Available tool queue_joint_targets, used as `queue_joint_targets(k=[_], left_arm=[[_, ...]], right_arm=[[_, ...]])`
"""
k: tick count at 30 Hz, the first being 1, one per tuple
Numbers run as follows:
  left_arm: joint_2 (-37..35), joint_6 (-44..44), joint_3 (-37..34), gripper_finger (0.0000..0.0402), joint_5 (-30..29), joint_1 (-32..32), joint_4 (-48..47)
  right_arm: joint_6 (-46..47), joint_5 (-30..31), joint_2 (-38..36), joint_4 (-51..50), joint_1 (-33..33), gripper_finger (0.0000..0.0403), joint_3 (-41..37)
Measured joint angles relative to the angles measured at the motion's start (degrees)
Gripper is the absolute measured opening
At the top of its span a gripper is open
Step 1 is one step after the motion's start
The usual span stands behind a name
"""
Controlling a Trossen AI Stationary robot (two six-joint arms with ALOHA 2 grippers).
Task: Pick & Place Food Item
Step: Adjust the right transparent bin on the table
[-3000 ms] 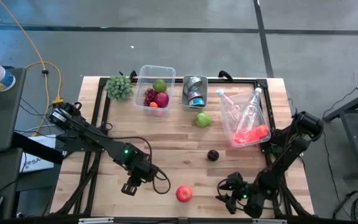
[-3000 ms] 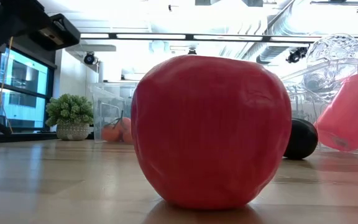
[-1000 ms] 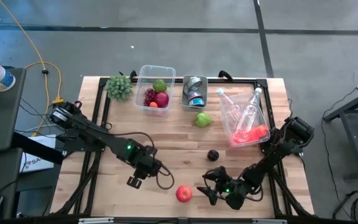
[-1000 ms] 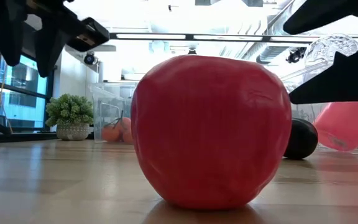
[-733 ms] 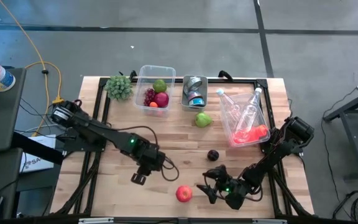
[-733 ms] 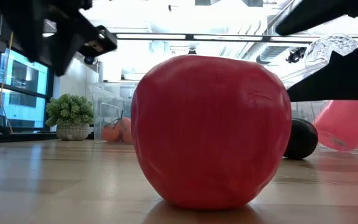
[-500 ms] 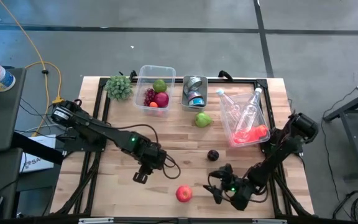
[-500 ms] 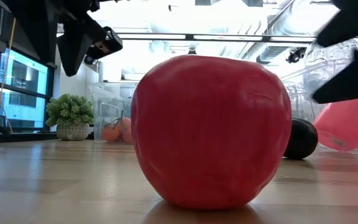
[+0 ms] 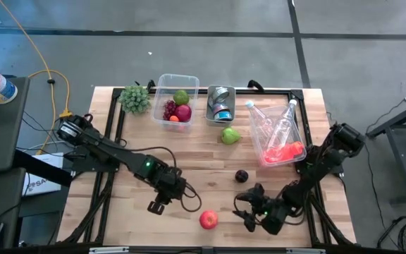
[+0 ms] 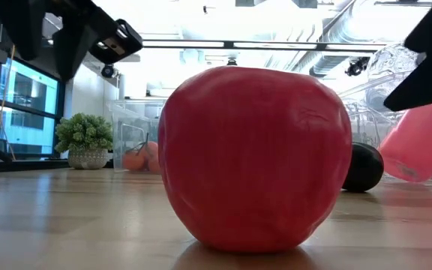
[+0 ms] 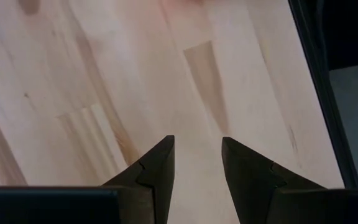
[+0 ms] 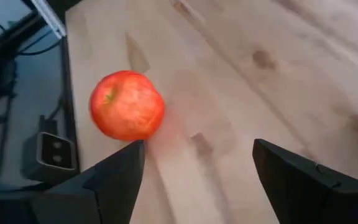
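A red apple rests on its base on the wooden table near the front edge, and it fills the low view. My right gripper is open just to the apple's right, pointing at it. In the right wrist view the apple lies ahead of the wide-set fingers, clear of them. My left gripper hovers to the apple's left, open with a narrow gap over bare wood.
At the back stands a clear box holding fruit, beside a metal tin and a small plant. A clear bin with bottles stands at the right. A green pear and a dark plum lie mid-table.
My right gripper has moved a little toward the apple, away from the table's right edge, risen slightly and rolled. The apple has stayed where it was.
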Motion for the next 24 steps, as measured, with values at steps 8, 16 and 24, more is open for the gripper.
queue_joint_targets(k=[8,16,24], left_arm=[[0.0,-2.1,0.0,0.0127,-2.1,-1.4,0.4],[0.0,-2.5,0.0,0.0127,-2.5,-1.0,0.6],[0.0,-1.7,0.0,0.0127,-3.3,-1.0,1.0]], right_arm=[[-0.7,-6.6,0.5,1.2,-1.6,0.0316,0.0],[-1.5,-8.0,0.5,1.3,-1.6,0.036,0.0],[-4.8,-5.1,-3.6,-9.0,-0.6,0.0376,0.1]])
